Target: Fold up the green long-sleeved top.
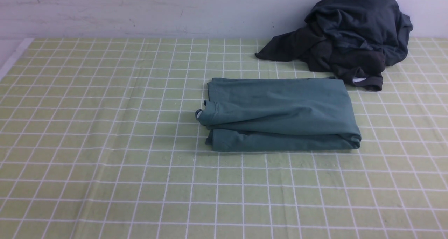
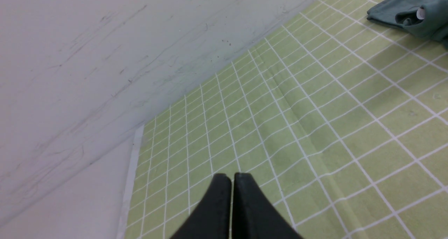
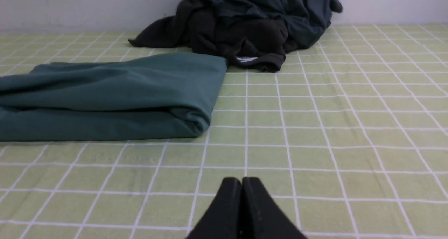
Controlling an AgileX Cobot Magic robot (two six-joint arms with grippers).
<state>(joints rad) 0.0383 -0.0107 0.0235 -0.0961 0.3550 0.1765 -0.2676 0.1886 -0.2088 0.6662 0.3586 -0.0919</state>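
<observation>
Black fingertips pressed together, that's the left gripper (image 2: 231,177), closed on nothing and hanging over bare checked cloth, well apart from the garment. Same story on the other side: the right gripper (image 3: 241,181) has its two dark tips meeting with nothing between them, poised above the green-and-white grid tablecloth (image 1: 105,162). Neither arm shows in the front view at all.

Out from the right gripper, the green long-sleeved top (image 1: 280,114) lies folded into a neat, thick rectangle near the middle of the table, a little to the right of centre. Its layers are stacked, with a rounded fold along the near edge and a ribbed edge poking out at its left end, where a small white label (image 1: 198,115) peeps through. The left wrist camera catches just that corner of it (image 2: 416,15).

Beyond the top, against the pale wall (image 1: 140,11), a dark charcoal heap of clothes (image 1: 350,36) sits crumpled at the far right, its lowest edge just beside the top's far right corner.
</observation>
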